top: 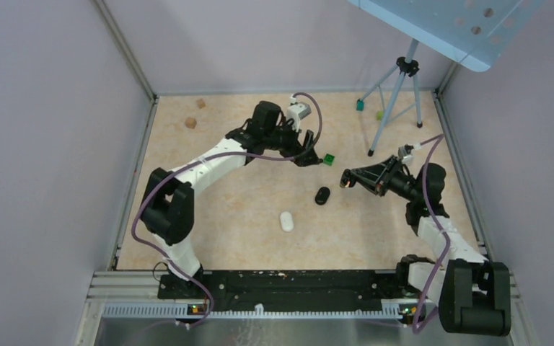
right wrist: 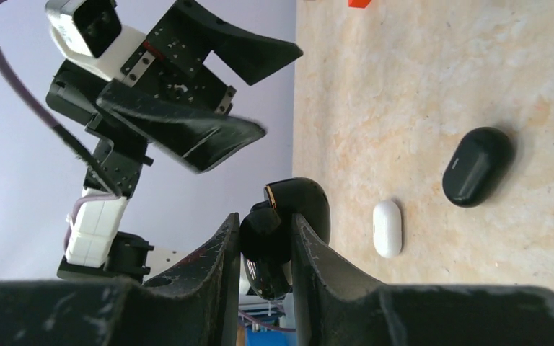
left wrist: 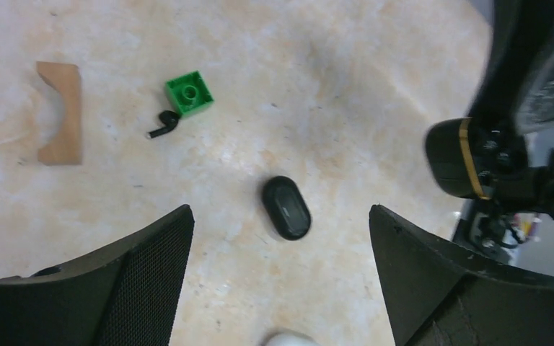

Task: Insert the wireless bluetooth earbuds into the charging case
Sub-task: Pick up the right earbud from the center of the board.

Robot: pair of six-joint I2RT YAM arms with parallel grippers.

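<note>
Lilac-grey walled cell, mottled beige tabletop (top: 245,209), a tripod (top: 397,101) in the far right corner.

Step, as I read it: pre-pick on the earbud. The small black stemmed earbud (left wrist: 163,123) lies loose on the table, touching one corner of a green studded plastic brick (left wrist: 189,94). I only see one earbud. The left gripper (left wrist: 280,213) hovers above the table with its fingers spread wide and nothing in them.

The right gripper (right wrist: 265,223) is clamped on a glossy black rounded charging case with a gold band (right wrist: 299,205), held up off the table. It looks hinged open, two lobes, but I can't confirm that and can't see the cavities.

Also on the table: a matte black oval pod (right wrist: 477,166) and a smooth white oval pod (right wrist: 387,228), near each other, both shut, probably spare cases. A plain wood block with a curved cut (left wrist: 61,115) sits beyond the brick.

Next move, my guess: the left arm shifts over the earbud and comes down with its fingers clear of the brick, which blocks one side. The earbud is tiny, hard, slick plastic and could easily squirt out of a pinch. Then carry it to the held case, which needs the case opening facing the left arm.
</note>
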